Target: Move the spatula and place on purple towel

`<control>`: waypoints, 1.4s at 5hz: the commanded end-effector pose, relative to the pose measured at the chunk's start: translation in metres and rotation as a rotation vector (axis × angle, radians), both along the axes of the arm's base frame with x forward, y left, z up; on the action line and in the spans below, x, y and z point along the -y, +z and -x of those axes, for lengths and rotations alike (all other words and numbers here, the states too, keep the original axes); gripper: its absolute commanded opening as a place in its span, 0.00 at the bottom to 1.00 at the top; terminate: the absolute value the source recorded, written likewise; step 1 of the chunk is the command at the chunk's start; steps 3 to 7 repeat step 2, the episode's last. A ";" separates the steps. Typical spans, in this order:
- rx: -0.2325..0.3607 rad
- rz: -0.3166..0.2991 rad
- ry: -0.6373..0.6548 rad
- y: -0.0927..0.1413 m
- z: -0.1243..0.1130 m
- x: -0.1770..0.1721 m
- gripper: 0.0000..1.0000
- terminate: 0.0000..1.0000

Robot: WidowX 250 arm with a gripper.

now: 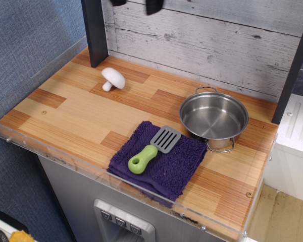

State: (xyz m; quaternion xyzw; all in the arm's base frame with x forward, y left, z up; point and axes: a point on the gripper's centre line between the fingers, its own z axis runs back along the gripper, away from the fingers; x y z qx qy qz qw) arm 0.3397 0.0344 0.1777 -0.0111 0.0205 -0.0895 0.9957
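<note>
counter (76, 108): wooden plank top with a clear acrylic lip along the front edge; carries everything below
plank wall (217, 45): grey weathered boards behind the counter, beyond the pot
dark post (93, 33): upright at the back-left of the counter, far left of the pot
steel pot (213, 117): landmark; upright, empty, two loop handles, back-right part of the counter
purple towel (169, 169): folded, lying flat just front-left of the pot, its right corner close by the pot's base; front edge near the acrylic lip
spatula (152, 150): lies flat on the purple towel, front-left of the pot; grey slotted blade points up-right toward the pot, lime-green handle with its hole end points to the front-left; nothing holding it
mushroom (112, 78): white toy, tipped on its side, well left of the pot and a little behind it, near the dark post
gripper (136, 4): only two dark tips show at the top edge, high above the counter, up and left of the pot; well apart from the spatula; the tips sit apart with wall visible between them, holding nothing
arm pose: rest of arm out of view above the top edge
</note>
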 end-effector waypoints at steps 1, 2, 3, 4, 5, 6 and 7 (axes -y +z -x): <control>0.112 -0.048 0.043 0.031 0.034 0.001 1.00 0.00; 0.118 -0.037 0.074 0.040 0.044 -0.005 1.00 1.00; 0.118 -0.037 0.074 0.040 0.044 -0.005 1.00 1.00; 0.118 -0.037 0.074 0.040 0.044 -0.005 1.00 1.00; 0.118 -0.037 0.074 0.040 0.044 -0.005 1.00 1.00; 0.118 -0.037 0.074 0.040 0.044 -0.005 1.00 1.00; 0.118 -0.037 0.074 0.040 0.044 -0.005 1.00 1.00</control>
